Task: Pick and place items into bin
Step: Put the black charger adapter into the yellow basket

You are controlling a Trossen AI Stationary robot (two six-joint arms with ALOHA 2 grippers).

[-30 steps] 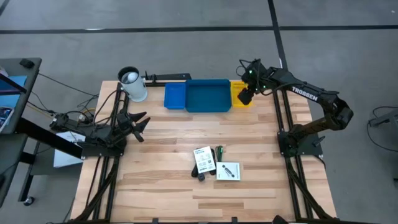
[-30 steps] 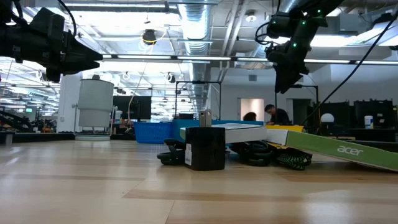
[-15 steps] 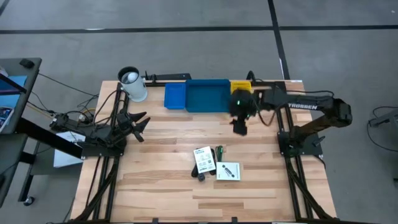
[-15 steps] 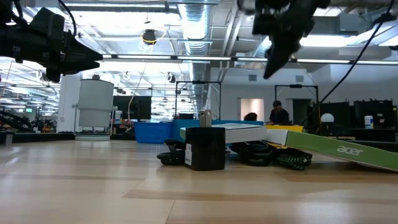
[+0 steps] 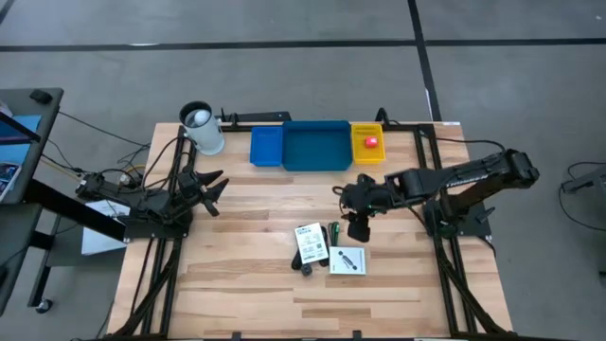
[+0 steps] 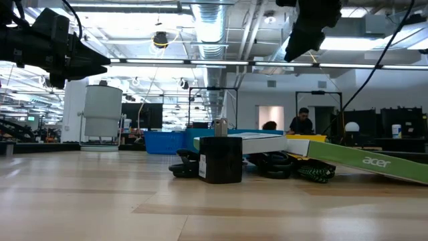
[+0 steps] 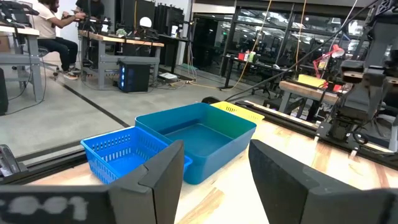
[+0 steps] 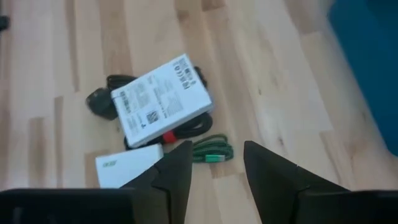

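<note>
My right jaws (image 5: 359, 230) stand spread and empty above the tabletop (image 5: 246, 284). Just ahead lie the white packet (image 8: 163, 99), green cable (image 8: 211, 151) and black cable (image 8: 101, 99). Left jaws (image 5: 210, 189) spread, idle.

High view: straight down over the whole counter (image 5: 246, 275). Low view: level with the counter top, close before the white packet (image 6: 242, 141). Left wrist view: facing the wide blue tray (image 7: 198, 138). Right wrist view: down onto that packet (image 8: 163, 99), shared with high and low views.
</note>
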